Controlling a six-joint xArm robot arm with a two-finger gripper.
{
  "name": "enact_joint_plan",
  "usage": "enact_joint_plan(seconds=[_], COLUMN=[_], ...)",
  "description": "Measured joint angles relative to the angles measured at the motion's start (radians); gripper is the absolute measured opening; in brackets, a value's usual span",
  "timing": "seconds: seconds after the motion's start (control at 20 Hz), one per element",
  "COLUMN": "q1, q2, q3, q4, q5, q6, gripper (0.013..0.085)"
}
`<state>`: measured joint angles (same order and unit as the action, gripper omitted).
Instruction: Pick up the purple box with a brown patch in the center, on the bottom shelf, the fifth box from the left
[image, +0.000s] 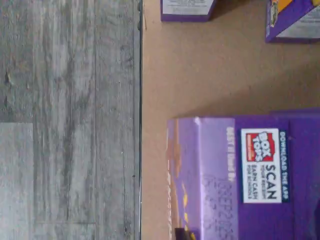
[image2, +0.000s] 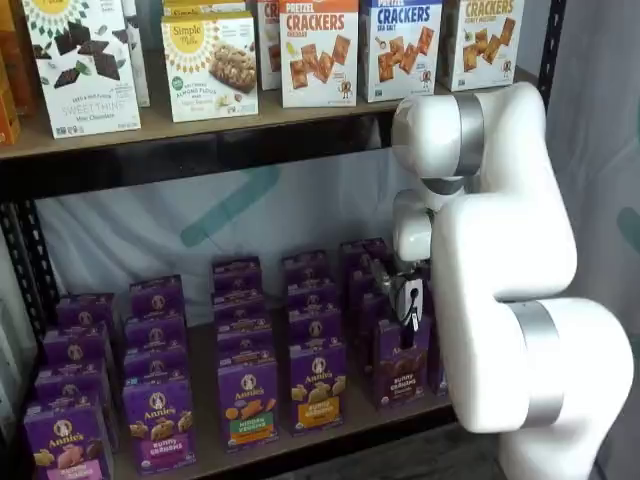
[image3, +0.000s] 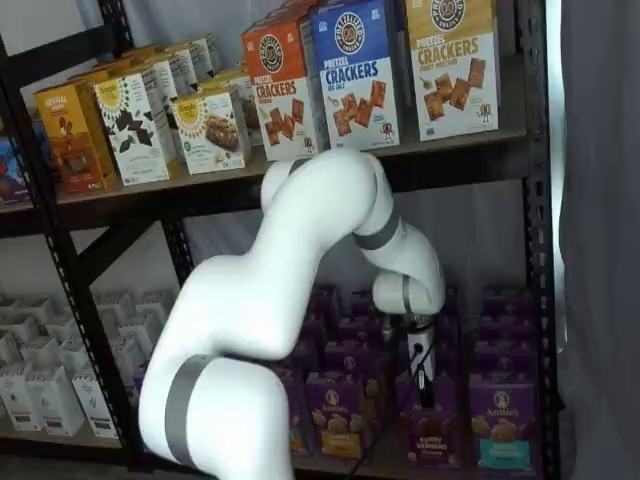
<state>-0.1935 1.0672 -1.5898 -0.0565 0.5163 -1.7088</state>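
Note:
The purple box (image2: 400, 372) with a dark brown band stands at the front of the bottom shelf (image2: 330, 435), near its right end; it also shows in a shelf view (image3: 430, 432). My gripper (image2: 409, 318) reaches below the box's top edge, over its front face, in both shelf views (image3: 420, 372). Its fingers show no plain gap, and I cannot tell whether they touch the box. In the wrist view a purple carton top (image: 250, 175) with a Box Tops label lies close below, beside bare brown shelf board (image: 170, 65).
Purple cartons with orange bands (image2: 318, 385) stand to the left, and one with a teal band (image3: 497, 430) to the right. More purple cartons stand behind. Cracker boxes (image2: 318, 50) fill the shelf above. The black rail (image: 139, 120) edges the board, with grey floor (image: 65, 120) beyond.

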Motion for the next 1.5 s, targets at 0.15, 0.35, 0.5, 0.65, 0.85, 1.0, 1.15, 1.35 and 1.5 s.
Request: enact_joint_plan(seconds=[0.15, 0.35, 0.5, 0.65, 0.85, 1.0, 1.15, 1.35, 1.5], q1=[0.003, 0.007, 0.01, 0.012, 0.013, 0.015, 0.019, 0.023, 0.026], q2=[-0.003, -0.012, -0.019, -0.027, -0.04, -0.073, -0.129, -0.209, -0.262], q3=[-0.001, 0.01, 0.019, 0.029, 0.04, 0.084, 0.158, 0.255, 0.32], q4=[-0.005, -0.001, -0.003, -0.013, -0.037, -0.038, 0.045, 0.092, 0.105], q5=[0.014, 0.008, 0.003, -0.002, 0.012, 0.001, -0.027, -0.038, -0.033], q6=[0.007, 0.009, 0.013, 0.023, 0.045, 0.048, -0.021, -0.058, -0.067], gripper=[0.037, 0.037, 0.029, 0.029, 0.029, 0.029, 0.029, 0.029, 0.029])
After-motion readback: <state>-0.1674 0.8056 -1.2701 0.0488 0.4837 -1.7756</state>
